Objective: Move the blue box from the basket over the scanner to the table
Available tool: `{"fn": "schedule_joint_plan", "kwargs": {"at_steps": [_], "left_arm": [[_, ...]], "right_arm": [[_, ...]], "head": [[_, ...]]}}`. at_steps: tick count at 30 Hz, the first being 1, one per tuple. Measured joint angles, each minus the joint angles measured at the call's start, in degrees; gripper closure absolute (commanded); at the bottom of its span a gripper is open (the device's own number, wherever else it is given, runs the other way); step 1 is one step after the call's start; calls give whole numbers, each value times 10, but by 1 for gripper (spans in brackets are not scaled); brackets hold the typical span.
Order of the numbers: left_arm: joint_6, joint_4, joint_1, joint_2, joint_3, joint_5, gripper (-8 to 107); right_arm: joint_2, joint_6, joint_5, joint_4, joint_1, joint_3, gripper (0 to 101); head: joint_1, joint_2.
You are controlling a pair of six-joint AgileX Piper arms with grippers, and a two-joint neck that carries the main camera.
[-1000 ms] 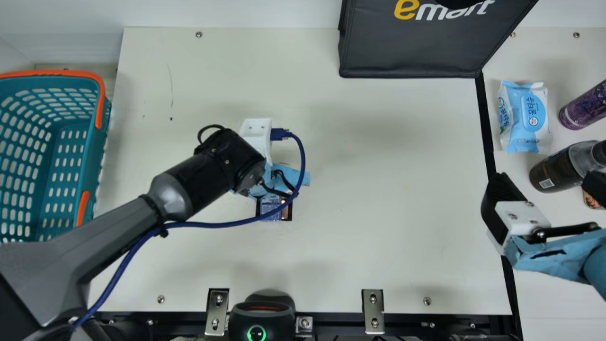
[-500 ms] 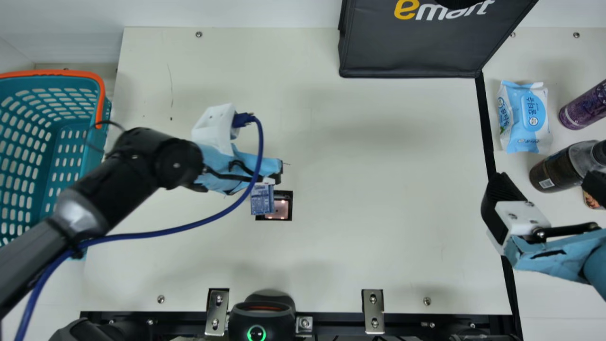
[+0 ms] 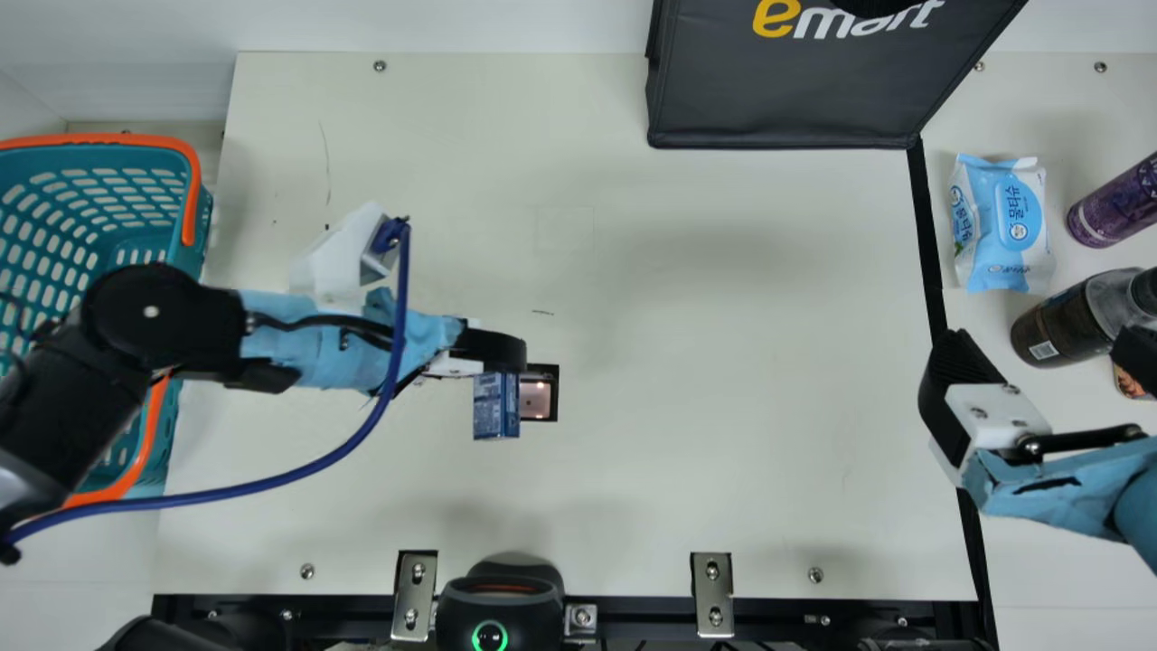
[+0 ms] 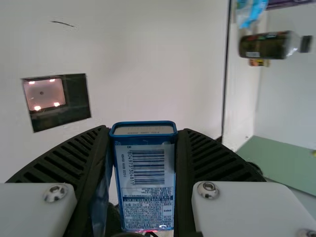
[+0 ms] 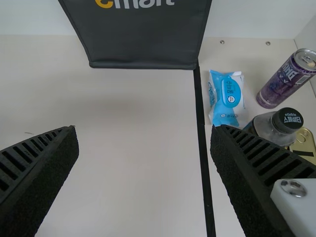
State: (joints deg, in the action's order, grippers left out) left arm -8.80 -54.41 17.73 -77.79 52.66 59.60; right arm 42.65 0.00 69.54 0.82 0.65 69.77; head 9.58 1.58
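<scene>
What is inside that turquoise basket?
Where the turquoise basket shows, I see slotted sides and no goods; the left arm covers part of the inside, so anything beneath it can't be seen.

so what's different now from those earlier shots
The left gripper has swung back toward the basket, turning from a steep pose to a more level one. The blue box went with it, sliding left off the scanner window, whose lit part is now uncovered. Nothing was let go; the box is still gripped. The right gripper, black bag and wipes stayed put.
</scene>
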Motion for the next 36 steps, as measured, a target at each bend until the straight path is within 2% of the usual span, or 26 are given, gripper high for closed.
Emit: {"fn": "schedule_joint_plan", "kwargs": {"at_steps": [7,16,26,36], "left_arm": [[-71,-92,-42,17,-32,49,107],[-144,-172,-82,27,-69,102,107],[-184,-257,-69,40,-105,103,107],[-162,-285,-69,100,-110,103,107]], "right_arm": [[0,0,0,0,0,0,6],[0,0,0,0,0,0,6],[0,0,1,0,0,0,6],[0,0,1,0,0,0,6]], "head": [[1,0],[1,0],[1,0],[0,1]]}}
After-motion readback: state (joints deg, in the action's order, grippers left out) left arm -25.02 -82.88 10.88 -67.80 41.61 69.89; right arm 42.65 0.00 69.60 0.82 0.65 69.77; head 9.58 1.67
